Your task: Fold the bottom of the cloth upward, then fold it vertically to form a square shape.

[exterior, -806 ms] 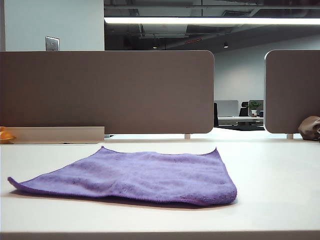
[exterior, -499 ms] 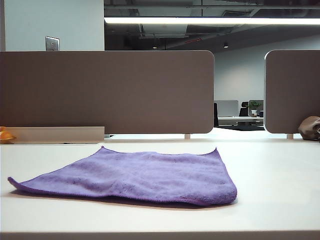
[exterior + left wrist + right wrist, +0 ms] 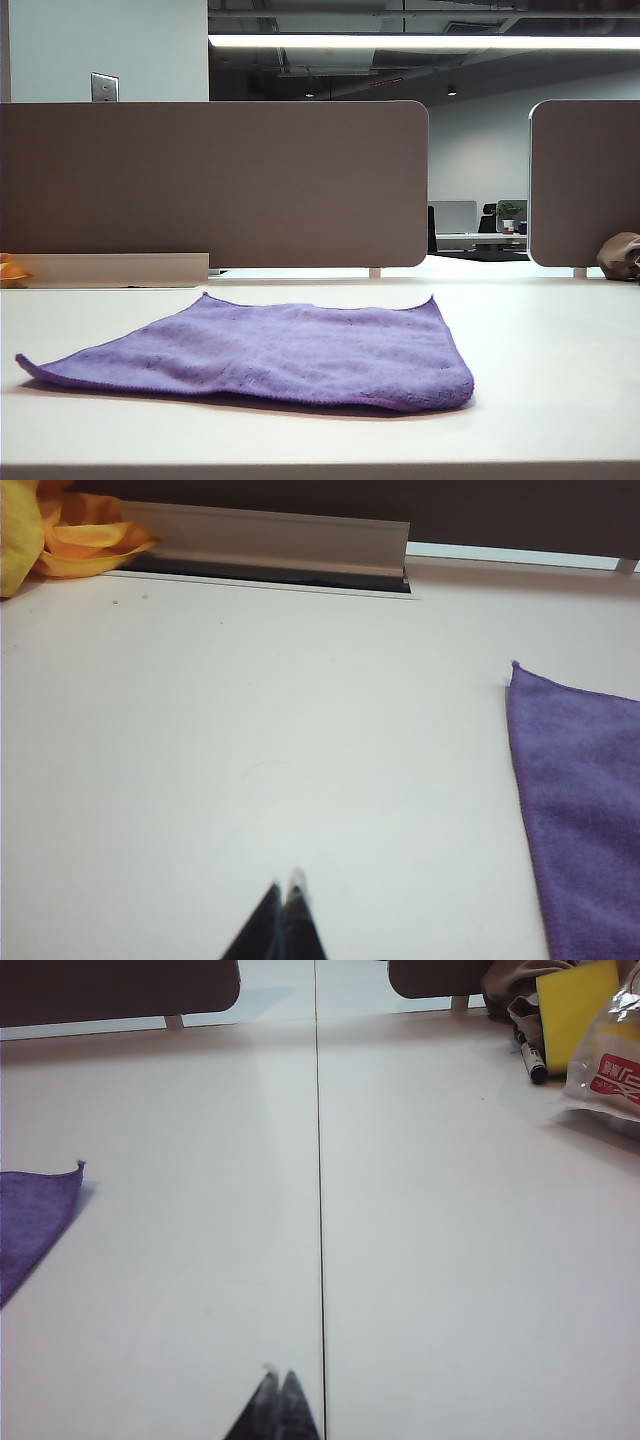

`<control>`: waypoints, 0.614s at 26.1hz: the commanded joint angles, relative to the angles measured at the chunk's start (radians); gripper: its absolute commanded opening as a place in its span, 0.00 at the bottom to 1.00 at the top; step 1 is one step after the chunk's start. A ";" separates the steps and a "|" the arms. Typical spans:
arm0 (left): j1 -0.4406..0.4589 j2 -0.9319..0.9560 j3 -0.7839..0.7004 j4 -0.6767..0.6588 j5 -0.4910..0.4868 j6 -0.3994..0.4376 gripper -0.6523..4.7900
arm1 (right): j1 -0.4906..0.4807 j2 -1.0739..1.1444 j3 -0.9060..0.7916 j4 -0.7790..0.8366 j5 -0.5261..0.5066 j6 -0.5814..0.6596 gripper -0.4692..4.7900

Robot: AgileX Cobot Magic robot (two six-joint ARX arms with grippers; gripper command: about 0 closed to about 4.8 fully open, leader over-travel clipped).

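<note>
The purple cloth (image 3: 290, 352) lies flat on the white table (image 3: 560, 380). Neither arm shows in the exterior view. In the left wrist view my left gripper (image 3: 285, 885) hovers over bare table with its black fingers pressed together, holding nothing; the cloth (image 3: 585, 810) lies well off to one side of it. In the right wrist view my right gripper (image 3: 278, 1373) is also shut and empty, beside the table seam (image 3: 319, 1210), and only a corner of the cloth (image 3: 35, 1210) shows far from it.
Brown partition panels (image 3: 215, 185) stand along the table's back edge. A small brown lump (image 3: 620, 256) sits at the far right. Orange-yellow fabric (image 3: 60, 535) lies in the back left corner. A yellow card, a marker and a plastic bag (image 3: 600, 1045) lie at the back right.
</note>
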 commanded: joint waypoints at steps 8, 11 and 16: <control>0.001 0.000 0.003 0.004 0.006 -0.003 0.12 | 0.001 0.002 0.002 -0.005 -0.006 0.012 0.09; 0.001 0.000 0.016 0.005 0.081 -0.077 0.12 | 0.000 0.002 0.006 0.019 -0.053 0.201 0.09; 0.001 0.000 0.090 0.005 0.102 -0.143 0.12 | 0.000 0.002 0.036 0.058 -0.221 0.333 0.09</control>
